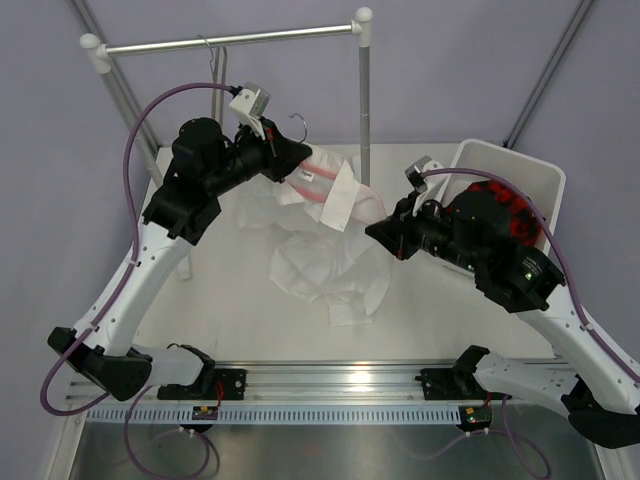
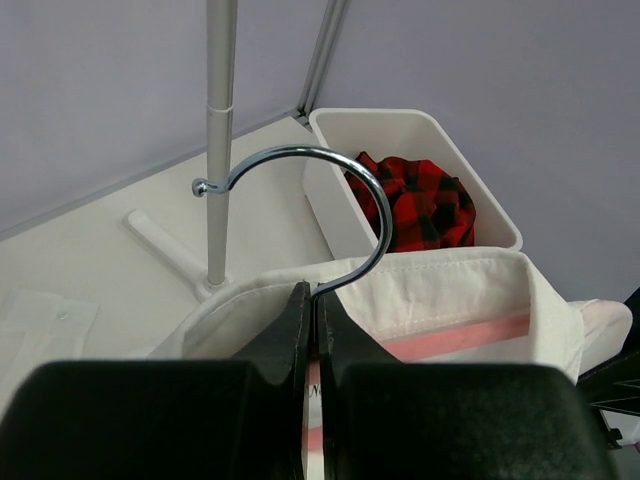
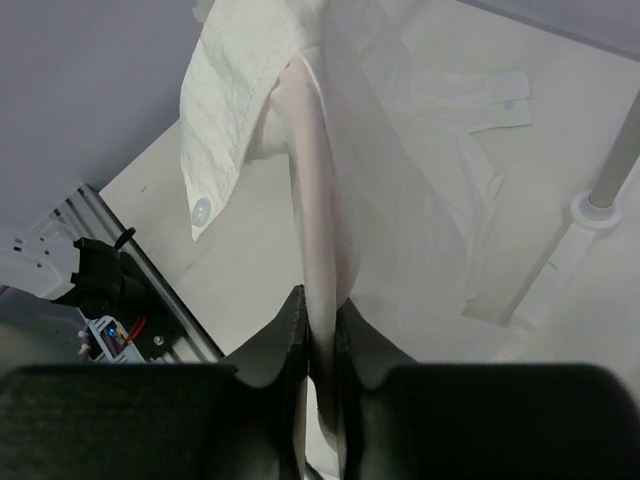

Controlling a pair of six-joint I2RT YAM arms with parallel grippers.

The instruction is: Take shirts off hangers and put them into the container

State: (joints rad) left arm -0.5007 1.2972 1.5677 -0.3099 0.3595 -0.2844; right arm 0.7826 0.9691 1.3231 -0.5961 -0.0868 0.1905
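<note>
- We see the white laundry basket at right of frame holding 1 red-and-black plaid shirt.
- Left gripper is clenched on the pink hanger at its hook.
- Right gripper pinches the white shirt.

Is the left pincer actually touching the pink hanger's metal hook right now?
Touching. The left wrist view shows the left pincer shut on the stem of the hook, with no gap between them.

White-and-black arms, purple cables
</note>
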